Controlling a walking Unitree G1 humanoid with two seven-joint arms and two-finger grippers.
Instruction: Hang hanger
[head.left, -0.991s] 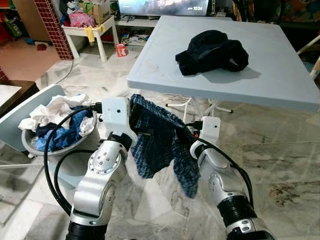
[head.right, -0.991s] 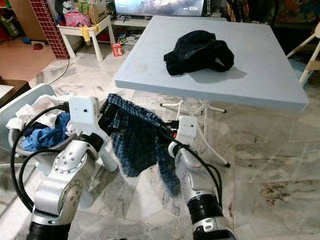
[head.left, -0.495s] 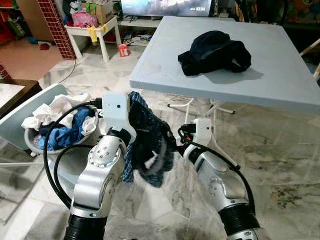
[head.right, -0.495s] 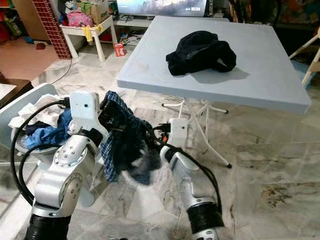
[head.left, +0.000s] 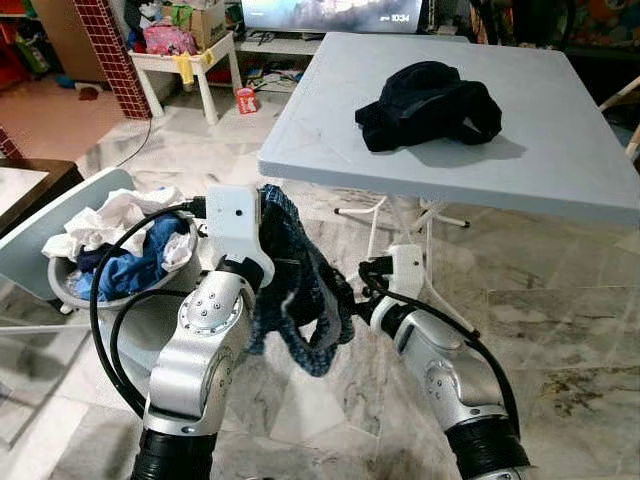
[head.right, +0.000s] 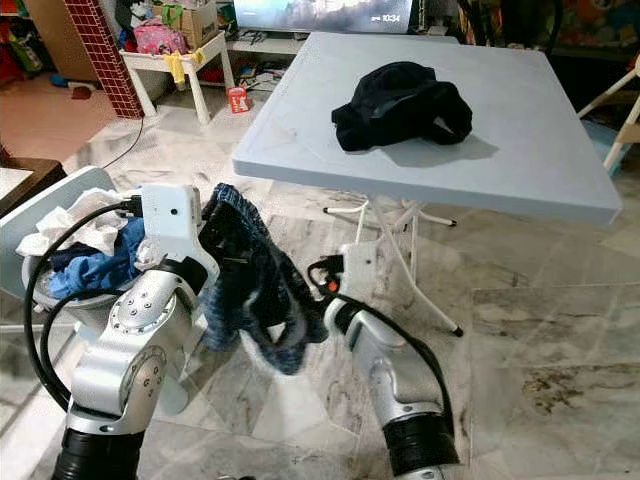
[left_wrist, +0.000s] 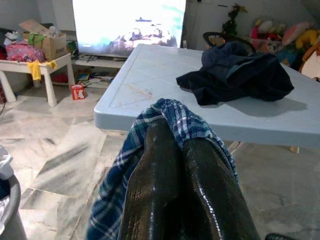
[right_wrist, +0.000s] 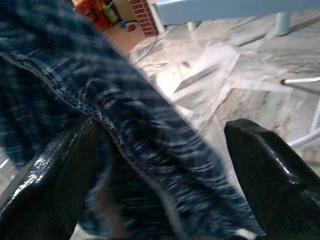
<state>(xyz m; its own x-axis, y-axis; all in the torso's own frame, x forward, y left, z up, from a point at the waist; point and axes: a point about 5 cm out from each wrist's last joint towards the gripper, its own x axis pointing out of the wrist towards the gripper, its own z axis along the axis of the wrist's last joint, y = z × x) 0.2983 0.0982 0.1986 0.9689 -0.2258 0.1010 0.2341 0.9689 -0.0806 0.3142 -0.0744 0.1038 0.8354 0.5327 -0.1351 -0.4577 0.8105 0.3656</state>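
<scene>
A blue plaid garment (head.left: 300, 290) hangs bunched in front of me, below the table's near edge. My left gripper (left_wrist: 180, 142) is shut on its upper fold, and the cloth drapes over the black fingers (left_wrist: 155, 180). My right gripper (right_wrist: 160, 165) is open at the garment's lower part. Its two fingers (right_wrist: 45, 185) stand wide apart with plaid cloth (right_wrist: 125, 125) lying between them. In the left eye view the right wrist (head.left: 400, 275) sits just right of the hanging cloth.
A light blue folding table (head.left: 560, 180) stands ahead with a black garment (head.left: 428, 103) heaped on it. A laundry basket (head.left: 62, 285) of clothes sits at my left. Further back are a small white table (head.left: 190, 60) and a brick pillar (head.left: 110, 50). Marble floor lies to the right.
My right gripper has moved left toward the left one. The garment, spread between both arms a second ago, now hangs bunched from the left gripper.
</scene>
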